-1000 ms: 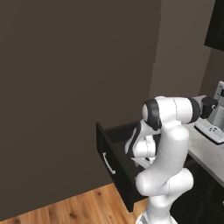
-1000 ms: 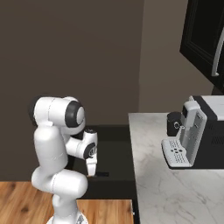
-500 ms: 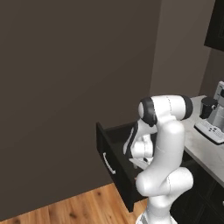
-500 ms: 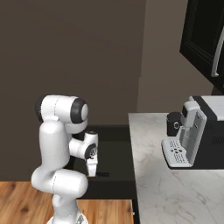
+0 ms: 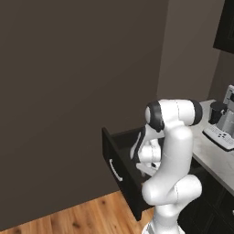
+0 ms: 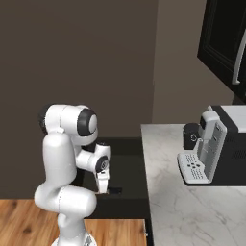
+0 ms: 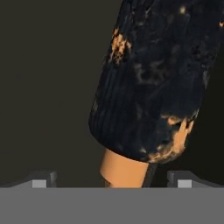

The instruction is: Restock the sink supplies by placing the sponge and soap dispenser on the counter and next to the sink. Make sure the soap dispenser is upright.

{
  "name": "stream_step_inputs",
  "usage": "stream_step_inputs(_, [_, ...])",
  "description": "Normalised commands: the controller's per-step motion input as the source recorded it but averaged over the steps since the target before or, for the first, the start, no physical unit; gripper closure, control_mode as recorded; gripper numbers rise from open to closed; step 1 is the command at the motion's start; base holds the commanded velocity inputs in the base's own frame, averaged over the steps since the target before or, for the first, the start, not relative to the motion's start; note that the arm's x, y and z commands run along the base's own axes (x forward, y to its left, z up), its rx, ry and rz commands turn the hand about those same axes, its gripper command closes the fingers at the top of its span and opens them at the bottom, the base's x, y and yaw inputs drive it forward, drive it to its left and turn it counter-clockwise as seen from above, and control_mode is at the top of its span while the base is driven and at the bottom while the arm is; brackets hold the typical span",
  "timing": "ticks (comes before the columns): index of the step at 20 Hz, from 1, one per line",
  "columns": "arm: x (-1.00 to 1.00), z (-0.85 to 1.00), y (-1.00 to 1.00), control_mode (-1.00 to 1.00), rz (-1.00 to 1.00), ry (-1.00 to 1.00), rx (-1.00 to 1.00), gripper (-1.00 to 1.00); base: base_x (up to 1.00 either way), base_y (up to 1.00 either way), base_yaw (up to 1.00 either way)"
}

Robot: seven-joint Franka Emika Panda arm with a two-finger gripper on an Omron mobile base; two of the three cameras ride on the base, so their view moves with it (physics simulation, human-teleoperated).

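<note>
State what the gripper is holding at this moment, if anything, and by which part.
Nothing is held. The gripper is open, its fingertips either side of the soap dispenser's orange neck, not closed on it.

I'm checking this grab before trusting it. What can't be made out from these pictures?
- Soap dispenser: hand view cuts off its top and pump end.
- Hand: in the right base view, too small to judge the gap between its fingers.
- Drawer interior: left base view, hidden behind the arm.
</note>
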Motion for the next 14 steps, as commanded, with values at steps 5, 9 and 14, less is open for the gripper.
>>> stream_step_inputs(5, [-0.18, -0.25, 0.0, -1.0, 0.0, -0.03, 0.0, -1.0, 0.0, 0.0, 0.0])
stream_step_inputs(9, [0.13, -0.12, 0.0, -1.0, 0.0, -0.09, 0.0, -1.0, 0.0, 0.0, 0.0])
stream_step_inputs(14, [0.17, -0.16, 0.0, -1.0, -0.01, -0.09, 0.0, -1.0, 0.0, 0.0, 0.0])
